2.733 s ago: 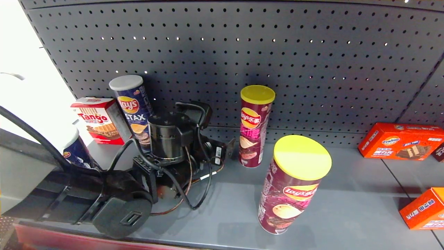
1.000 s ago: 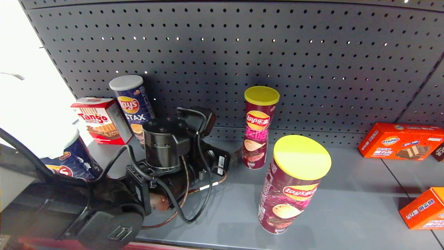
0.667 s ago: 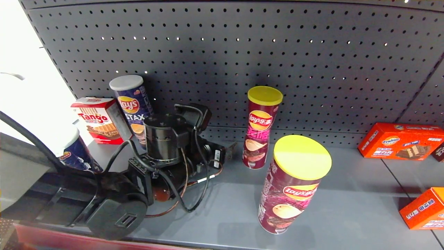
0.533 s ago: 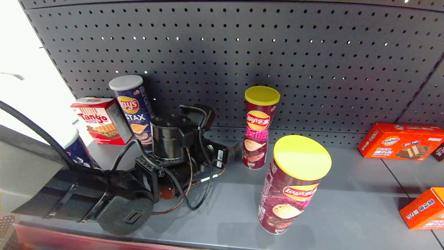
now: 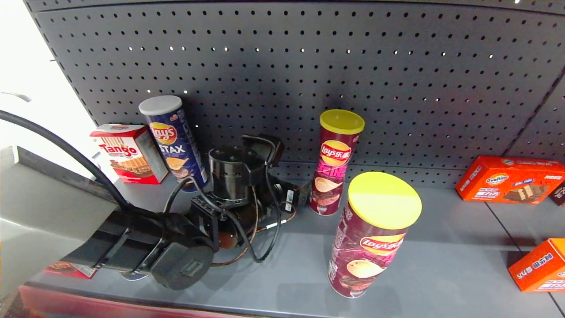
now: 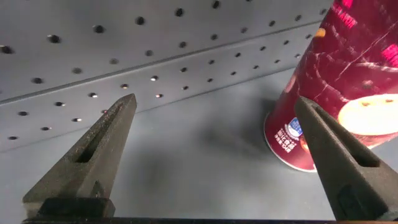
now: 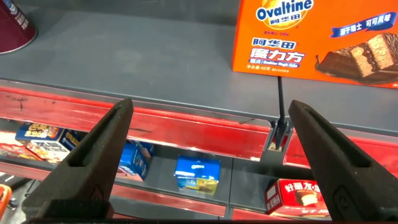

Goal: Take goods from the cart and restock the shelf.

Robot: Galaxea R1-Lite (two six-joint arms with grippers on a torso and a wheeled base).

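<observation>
Tube of chips, maroon with a flat yellow lid and pictures of crisps down its side, stands on its base at the back of the shelf, close against the grey pegboard wall. The left pincer lies low on the shelf just beside it, fingers spread wide and holding nothing; in the left wrist view the foot of the tube sits by the tip of one finger, and whether they touch cannot be told. Bare shelf floor shows between the two fingers, running back to the wall. A second maroon tube with the same yellow lid stands nearer the front edge, apart from the first, with open floor around it. On the far side of the left arm stand a dark blue tube with a pale lid and, beside it, a red wafer box. An orange box lies well off to the right by the wall, and another orange box lies nearer the front; a wide stretch of grey floor separates them from the tubes. The right pincer hangs in front of the shelf's red front edge, wide open and empty, with blue packets on a lower shelf.
</observation>
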